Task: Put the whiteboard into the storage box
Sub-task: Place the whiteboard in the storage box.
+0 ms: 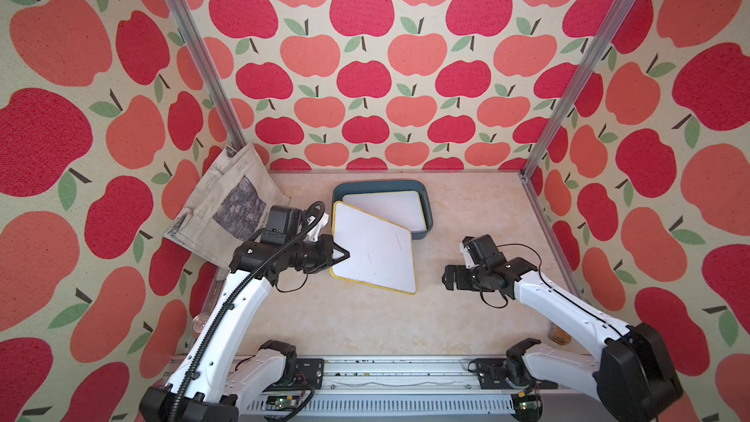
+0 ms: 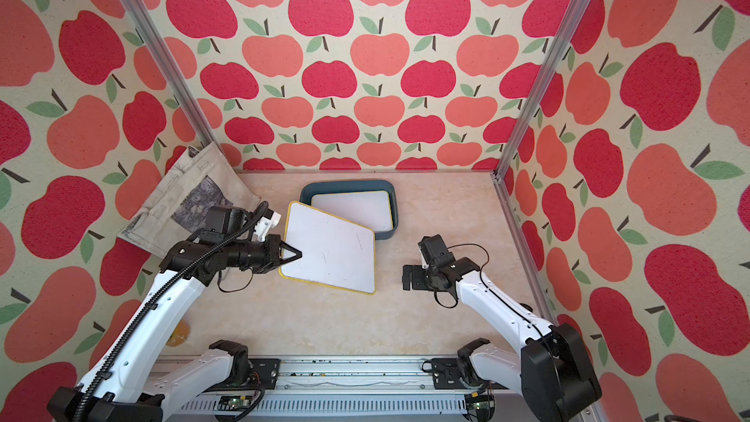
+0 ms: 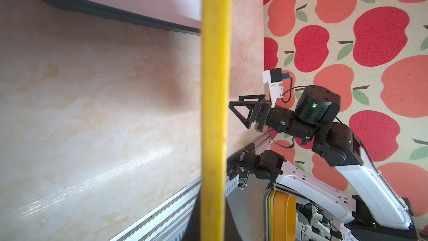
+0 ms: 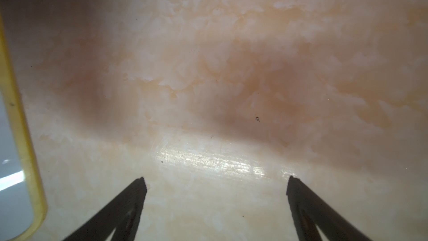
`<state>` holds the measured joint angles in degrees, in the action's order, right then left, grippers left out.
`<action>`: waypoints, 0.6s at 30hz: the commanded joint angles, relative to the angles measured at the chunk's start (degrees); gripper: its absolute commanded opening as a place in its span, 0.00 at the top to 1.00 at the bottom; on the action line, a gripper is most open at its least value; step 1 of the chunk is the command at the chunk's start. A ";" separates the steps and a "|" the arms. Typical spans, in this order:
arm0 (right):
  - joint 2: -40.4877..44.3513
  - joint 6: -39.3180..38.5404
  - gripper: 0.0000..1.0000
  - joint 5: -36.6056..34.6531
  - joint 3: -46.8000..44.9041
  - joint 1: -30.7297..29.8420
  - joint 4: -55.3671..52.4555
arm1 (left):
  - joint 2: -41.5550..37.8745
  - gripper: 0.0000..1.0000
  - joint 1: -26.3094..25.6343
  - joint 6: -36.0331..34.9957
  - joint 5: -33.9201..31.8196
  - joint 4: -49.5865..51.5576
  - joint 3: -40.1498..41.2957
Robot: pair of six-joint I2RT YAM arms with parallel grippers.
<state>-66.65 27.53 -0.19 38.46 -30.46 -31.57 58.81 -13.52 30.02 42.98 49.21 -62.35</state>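
Observation:
A whiteboard (image 1: 373, 249) (image 2: 330, 249) with a yellow rim hangs tilted above the table, its far corner over the near-left part of the storage box (image 1: 377, 185) (image 2: 345, 185). My left gripper (image 1: 345, 254) (image 2: 298, 254) is shut on the whiteboard's left edge. In the left wrist view that yellow edge (image 3: 216, 89) runs between the jaws of the left gripper (image 3: 213, 223). Another whiteboard (image 1: 385, 207) lies flat inside the dark teal box. My right gripper (image 1: 446, 278) (image 4: 216, 181) stands open and empty over bare table, right of the held board, whose corner (image 4: 14, 158) shows beside it.
A printed cloth bag (image 1: 227, 205) leans in the back-left corner. Aluminium posts (image 1: 544, 144) frame the apple-patterned walls. A metal rail (image 1: 365, 371) runs along the front edge. A small clear cup (image 1: 199, 322) sits at the left wall and an amber object (image 1: 559, 334) at the right.

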 commanded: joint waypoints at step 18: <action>0.11 -1.15 0.01 -1.30 3.29 1.14 -3.98 | 12.34 1.00 2.91 -3.30 2.34 -10.57 -12.58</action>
<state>-66.67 26.81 -1.63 40.03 -29.61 -32.93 69.97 -11.11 28.67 42.89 44.99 -70.94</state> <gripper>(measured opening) 0.992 0.076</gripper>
